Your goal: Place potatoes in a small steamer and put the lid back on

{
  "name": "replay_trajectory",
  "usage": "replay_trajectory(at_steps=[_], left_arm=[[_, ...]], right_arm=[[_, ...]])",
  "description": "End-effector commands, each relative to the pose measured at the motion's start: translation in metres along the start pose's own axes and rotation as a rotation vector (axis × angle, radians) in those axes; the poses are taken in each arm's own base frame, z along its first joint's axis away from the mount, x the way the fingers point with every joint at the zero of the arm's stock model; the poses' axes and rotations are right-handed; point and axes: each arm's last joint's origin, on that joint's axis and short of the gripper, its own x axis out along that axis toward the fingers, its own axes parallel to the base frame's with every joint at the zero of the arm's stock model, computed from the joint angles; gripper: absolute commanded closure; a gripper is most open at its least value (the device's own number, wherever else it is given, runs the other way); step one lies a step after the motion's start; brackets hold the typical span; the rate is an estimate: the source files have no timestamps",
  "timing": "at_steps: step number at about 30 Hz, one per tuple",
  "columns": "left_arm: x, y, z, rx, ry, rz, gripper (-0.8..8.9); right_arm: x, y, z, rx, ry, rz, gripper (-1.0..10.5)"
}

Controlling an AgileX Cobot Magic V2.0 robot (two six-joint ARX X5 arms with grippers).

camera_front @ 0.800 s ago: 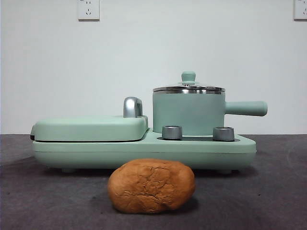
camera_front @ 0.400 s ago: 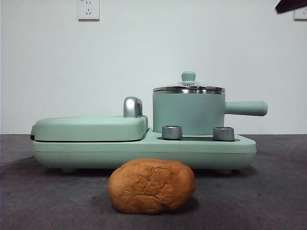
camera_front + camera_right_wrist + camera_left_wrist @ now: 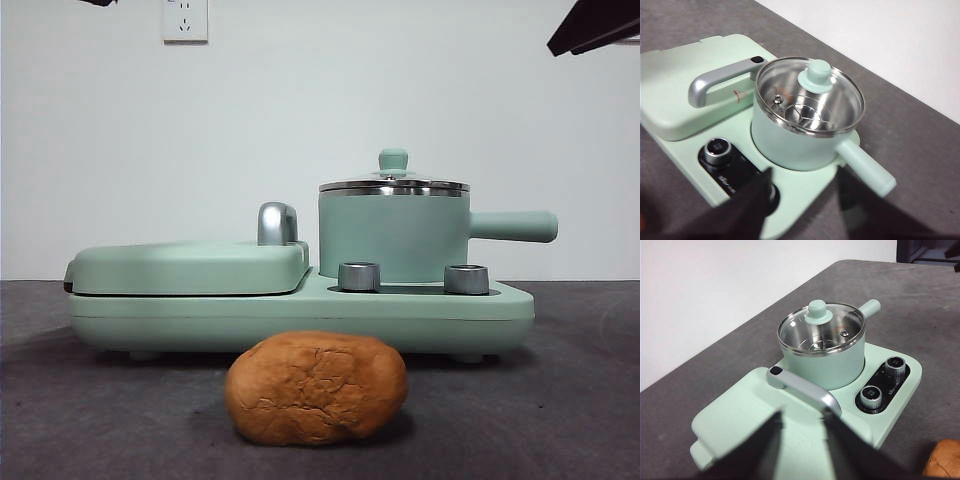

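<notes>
While both arms hang high above the table, you have nothing in hand. Starting at the left: the left gripper (image 3: 801, 440) shows its jaws spread with a clear gap and nothing between them, poised over the flat griddle cover (image 3: 190, 267) with its chrome handle (image 3: 805, 392). From that gripper the steamer (image 3: 822, 360) lies toward about 12 o'clock, past the handle. In the middle of the front view, the potato (image 3: 316, 387) rests on the grey table (image 3: 560, 400) just in front of the appliance base (image 3: 300, 318), its long axis running 9 to 3 o'clock across the view; it sits down at about 7 o'clock from the pot. The lid (image 3: 393, 184) is seated on the steamer, knob up, and the pot's straight handle (image 3: 512, 226) points to 3 o'clock. Further right, the right gripper (image 3: 802, 205) is also spread and empty, high to the right of the pot, with the lid's knob (image 3: 815, 75) close ahead at 12 o'clock. You'd judge the right arm nearer the lid, which must come off first.
</notes>
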Motion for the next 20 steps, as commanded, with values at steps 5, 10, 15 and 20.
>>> replay_trajectory(at_steps=[5, 10, 15, 20], left_arm=[[0.0, -0.001, 0.009, -0.012, -0.03, -0.011, 5.65], [0.008, -0.001, 0.008, -0.063, -0.019, -0.032, 5.67], [0.034, 0.003, 0.006, -0.085, -0.014, -0.02, 5.66], [0.071, 0.004, 0.006, -0.114, -0.034, -0.022, 5.66]], right_arm=[[-0.002, 0.0, 0.007, -0.011, -0.017, -0.005, 6.6], [-0.002, 0.001, 0.007, 0.019, -0.021, 0.005, 6.6], [-0.001, 0.002, 0.008, 0.062, -0.027, 0.008, 6.6], [-0.001, 0.001, 0.008, 0.088, -0.033, 0.006, 6.6]])
